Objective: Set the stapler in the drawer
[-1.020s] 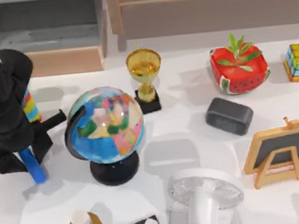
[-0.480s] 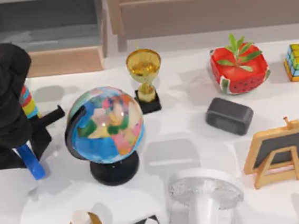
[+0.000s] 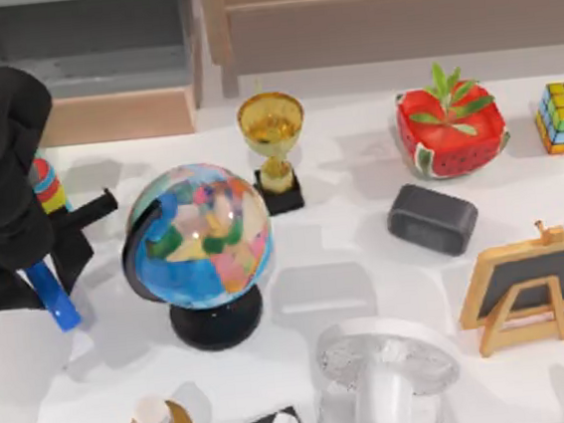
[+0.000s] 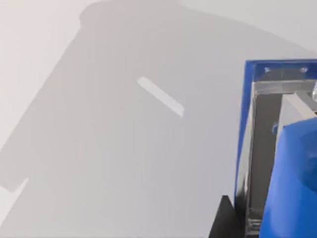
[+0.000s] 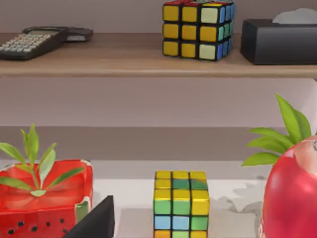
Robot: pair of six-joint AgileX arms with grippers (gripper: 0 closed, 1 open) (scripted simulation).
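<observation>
Table (image 3: pixel 346 255): white, crowded; I read clock directions off the top view.
Shelf unit (image 3: pixel 393 11): long brown wood along the far edge, at about 1 o'clock from the table's middle.
Drawer (image 3: pixel 123 115): at 11 o'clock, pulled open, grey inside, tan front panel facing the table.
Left arm: black, over the table's left edge at 9 o'clock, just in front of the drawer.
Globe (image 3: pixel 200 239): at 9 o'clock from the middle, just right of my left arm.
Left claw (image 3: pixel 38 275): clamped on the stapler, pointing down over bare table.
Stapler (image 3: pixel 52 296): bright blue, hanging tilted from the left claw, its lower end toward 5 o'clock; the left wrist view shows its blue body (image 4: pixel 292 183) close up over the arm's shadow.
Ring-stack toy (image 3: pixel 48 186): partly hidden behind the left arm.
Right claw: cannot tell its state; its wrist camera faces a colour cube (image 5: pixel 181 206) and the shelf unit.
</observation>
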